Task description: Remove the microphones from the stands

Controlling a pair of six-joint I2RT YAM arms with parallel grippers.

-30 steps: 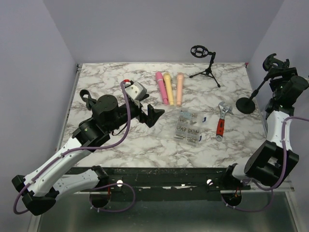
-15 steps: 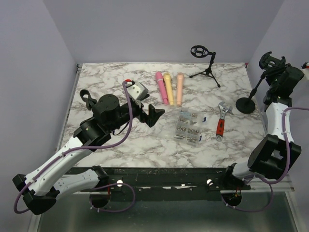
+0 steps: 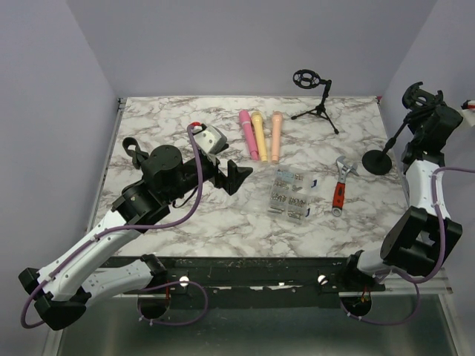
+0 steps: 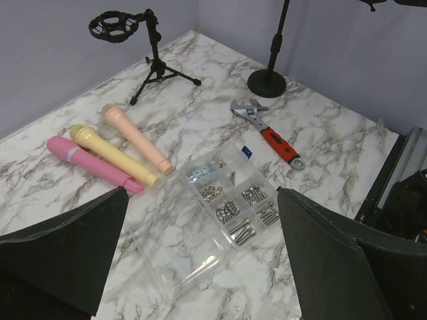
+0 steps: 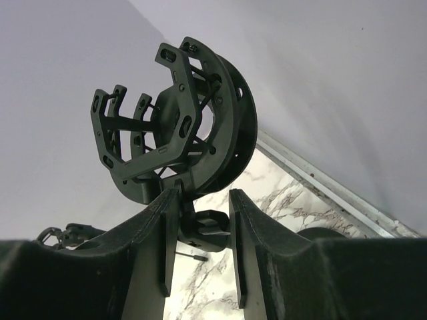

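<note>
Currently your right hand (image 3: 421,111) is up at the head of the round-base stand (image 3: 377,162), at the table's right edge. From the right wrist camera, its two fingers (image 5: 163,240) sit close together, with the swivel joint (image 5: 203,227) pinched between them and touching both. The hand (image 5: 200,233) is clenched on that joint. Just above it the black shock mount (image 5: 180,120) tilts left, and you can see bare wall through its ring.

Your left hand (image 3: 237,178) hangs above the middle of the table with its fingers spread wide, holding and touching nothing. From the left wrist camera, that hand (image 4: 200,197) frames the clear screw organiser box (image 4: 227,197) below it.

The microphones lie flat on the table beyond that box. A pink microphone (image 3: 246,130), a yellow microphone (image 3: 258,137) and a peach microphone (image 3: 276,137) lie side by side. The pink and yellow ones are touching or nearly so, and the peach one is a little apart. A small tripod stand (image 3: 319,104) with its own ring mount stands at the far edge, right of the three. A red-handled adjustable wrench (image 3: 340,185) rests between the organiser box and the round base.

The table (image 3: 185,222) is white marble with grey veining. Plain lavender walls close it in on the left, back and right.
</note>
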